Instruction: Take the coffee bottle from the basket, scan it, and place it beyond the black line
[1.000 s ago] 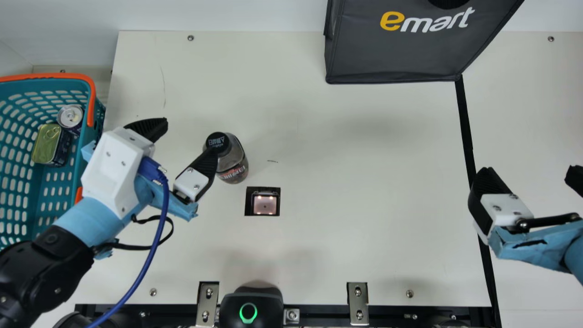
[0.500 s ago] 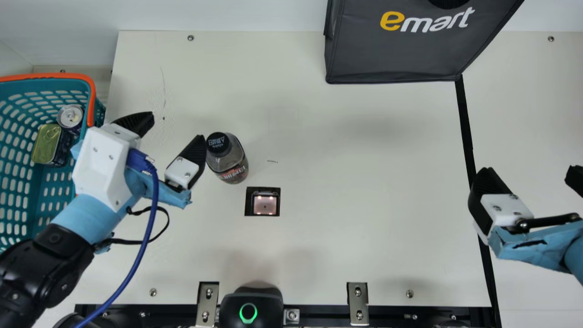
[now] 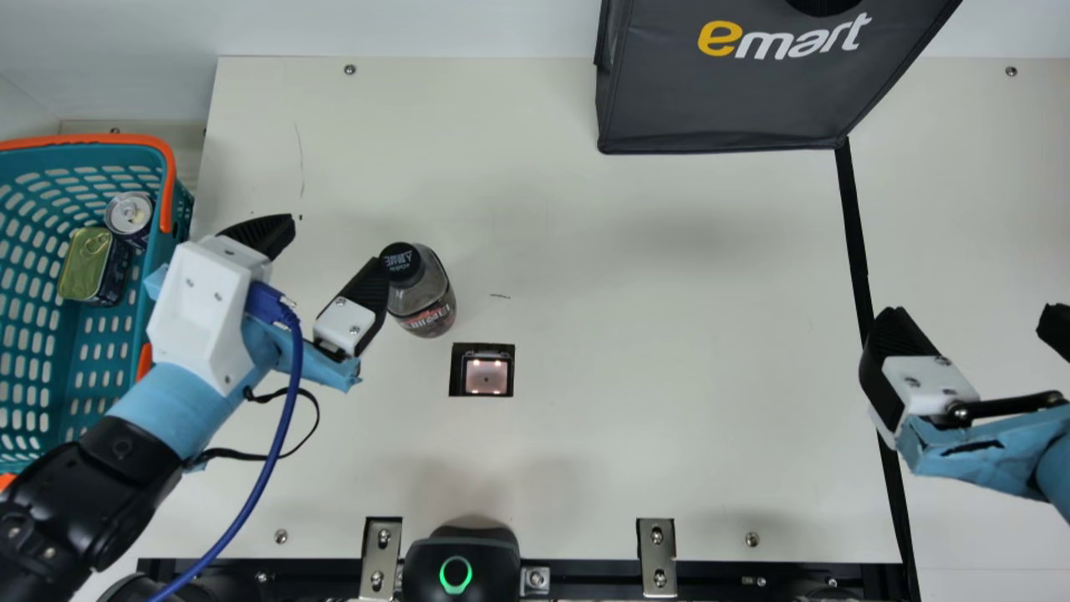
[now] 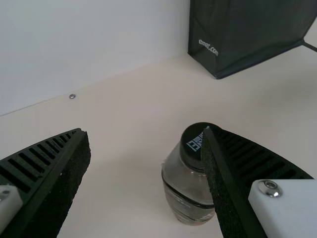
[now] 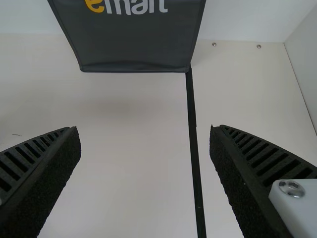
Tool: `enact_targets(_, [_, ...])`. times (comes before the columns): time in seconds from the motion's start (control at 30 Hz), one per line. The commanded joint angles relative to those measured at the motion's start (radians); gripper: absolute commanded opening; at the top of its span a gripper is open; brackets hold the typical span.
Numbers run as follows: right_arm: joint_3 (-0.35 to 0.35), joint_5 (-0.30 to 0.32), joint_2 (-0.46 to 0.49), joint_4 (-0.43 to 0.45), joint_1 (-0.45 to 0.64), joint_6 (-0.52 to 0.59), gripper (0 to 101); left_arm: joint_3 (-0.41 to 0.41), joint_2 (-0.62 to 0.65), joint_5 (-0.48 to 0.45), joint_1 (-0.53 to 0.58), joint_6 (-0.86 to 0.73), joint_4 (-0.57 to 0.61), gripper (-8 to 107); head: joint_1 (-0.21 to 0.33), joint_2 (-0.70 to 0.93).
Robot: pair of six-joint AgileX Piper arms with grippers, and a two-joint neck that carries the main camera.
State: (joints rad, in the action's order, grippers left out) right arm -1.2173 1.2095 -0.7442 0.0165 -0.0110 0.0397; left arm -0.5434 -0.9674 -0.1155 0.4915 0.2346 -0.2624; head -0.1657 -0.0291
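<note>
Main view: the left gripper (image 3: 334,242), fingers apart, shifts towards four o'clock, nearer the unmoved coffee bottle (image 3: 425,297) at eleven o'clock of the scanner (image 3: 486,376) (likely realigning to grasp). Left wrist view: it stands ungripped. Right wrist view: the right gripper (image 5: 143,130) gapes near the black line (image 5: 193,124).

A long, thin, straight black line (image 5: 194,144) runs across a smooth cream tabletop (image 5: 133,183), touching at one end a bottom corner of a dark grey, flat-sided bag (image 5: 133,47) with yellow and white lettering. A short, thin dark mark (image 5: 17,135) lies on the bag's side of the line, well apart from it, while two small, round metal screws (image 5: 214,44) sit across the line from the bag. The right gripper (image 3: 974,322) has its two black ribbed fingers (image 5: 255,153) spread wide, with the line between them.
</note>
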Motion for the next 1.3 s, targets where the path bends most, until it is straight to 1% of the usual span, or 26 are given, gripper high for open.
enact_targets(0.0, [0.0, 0.0, 0.0, 0.0, 0.0, 0.0, 91, 0.0, -0.001, -0.003, 0.011, 0.036, -0.033, 90, 0.027, 0.002])
enact_targets(0.43, [0.0, 0.0, 0.0, 0.0, 0.0, 0.0, 91, -0.023, -0.009, -0.044, 0.089, 0.255, -0.248, 90, 0.027, 0.002])
enact_targets(0.77, [0.0, 0.0, 0.0, 0.0, 0.0, 0.0, 91, -0.059, -0.025, -0.109, 0.186, 0.498, -0.463, 90, 0.027, 0.002])
enact_targets(1.07, [0.0, 0.0, 0.0, 0.0, 0.0, 0.0, 91, -0.096, -0.055, -0.225, 0.322, 0.8, -0.723, 90, 0.027, 0.002])
enact_targets(1.27, [0.0, 0.0, 0.0, 0.0, 0.0, 0.0, 91, -0.107, -0.093, -0.34, 0.454, 1.026, -0.9, 90, 0.027, 0.002])
